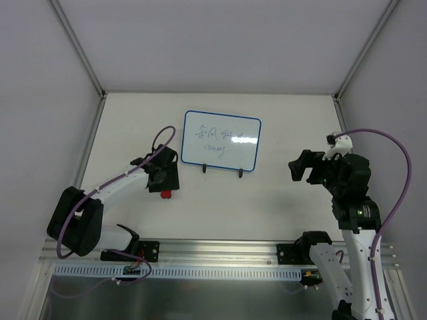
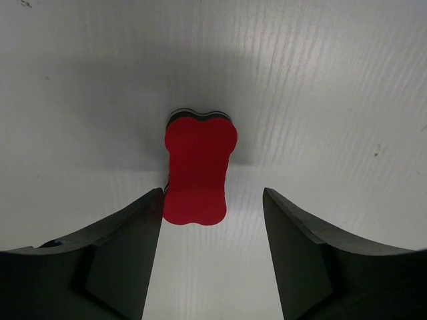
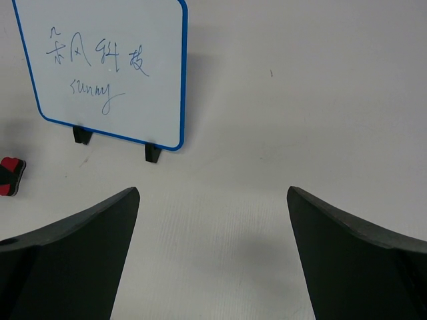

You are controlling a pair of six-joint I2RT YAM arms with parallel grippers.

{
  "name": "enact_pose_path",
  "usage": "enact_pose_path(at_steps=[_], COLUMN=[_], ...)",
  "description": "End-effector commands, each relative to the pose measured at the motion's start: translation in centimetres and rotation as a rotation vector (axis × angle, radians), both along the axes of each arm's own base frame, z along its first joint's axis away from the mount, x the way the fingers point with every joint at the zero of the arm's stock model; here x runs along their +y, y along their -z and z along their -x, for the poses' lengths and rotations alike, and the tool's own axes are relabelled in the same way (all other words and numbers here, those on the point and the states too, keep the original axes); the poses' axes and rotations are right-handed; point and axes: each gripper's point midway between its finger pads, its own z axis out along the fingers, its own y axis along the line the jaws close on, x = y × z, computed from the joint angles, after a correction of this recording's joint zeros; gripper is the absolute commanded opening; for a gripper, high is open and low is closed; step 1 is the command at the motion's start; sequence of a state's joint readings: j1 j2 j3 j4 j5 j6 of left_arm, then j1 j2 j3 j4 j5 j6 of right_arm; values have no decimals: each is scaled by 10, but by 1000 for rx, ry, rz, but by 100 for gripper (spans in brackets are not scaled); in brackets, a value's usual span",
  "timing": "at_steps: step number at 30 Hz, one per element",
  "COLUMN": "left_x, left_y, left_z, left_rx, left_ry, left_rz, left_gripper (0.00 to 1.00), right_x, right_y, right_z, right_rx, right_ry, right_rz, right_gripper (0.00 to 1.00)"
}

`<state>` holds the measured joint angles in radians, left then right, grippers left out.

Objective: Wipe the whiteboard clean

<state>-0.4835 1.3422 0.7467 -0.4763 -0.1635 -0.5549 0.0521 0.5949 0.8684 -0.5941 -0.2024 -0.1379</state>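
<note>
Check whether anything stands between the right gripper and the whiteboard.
Nothing visible does. From the right gripper, whose jaws stand open, only bare table leads to the whiteboard, which stands ahead and to its left. The red eraser lies farther left, outside that path.

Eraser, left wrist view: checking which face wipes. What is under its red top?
The eraser shows a dark layer at its far end, beneath the red top. Its underside, against the table, is hidden.
</note>
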Motion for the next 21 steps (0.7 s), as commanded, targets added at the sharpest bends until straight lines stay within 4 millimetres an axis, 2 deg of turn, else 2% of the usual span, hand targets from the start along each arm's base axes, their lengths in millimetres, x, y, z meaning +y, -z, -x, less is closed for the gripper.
enact_pose_path(at_steps=[1,6,11,16,20,21], left_x=[-4,-3,-1,0,0,0], left_y=[6,10,4,7,11,11], left_z=[-3,-8,-16,-16,-16,-16], left_rx=[-16,-13,-39,-30,-20,-17], left_ry=[35,37,43,40,34,34], left_rz=[15,-10,-32,-41,-46,-47], left_gripper=[60,57,54,50,39,30], right_x=[10,15,18,22,35,42], right_y=[-6,-5,-5,-3,3,5], right_z=[-1,-1,0,0,-4,-4], right_rx=[-31,-29,-28,-25,-3,5], right_ry=[-43,-68,-84,-113,-174,-207], right_rz=[-32,-49,-54,-52,-82,-101], right_gripper=[99,99,99,99,99,99])
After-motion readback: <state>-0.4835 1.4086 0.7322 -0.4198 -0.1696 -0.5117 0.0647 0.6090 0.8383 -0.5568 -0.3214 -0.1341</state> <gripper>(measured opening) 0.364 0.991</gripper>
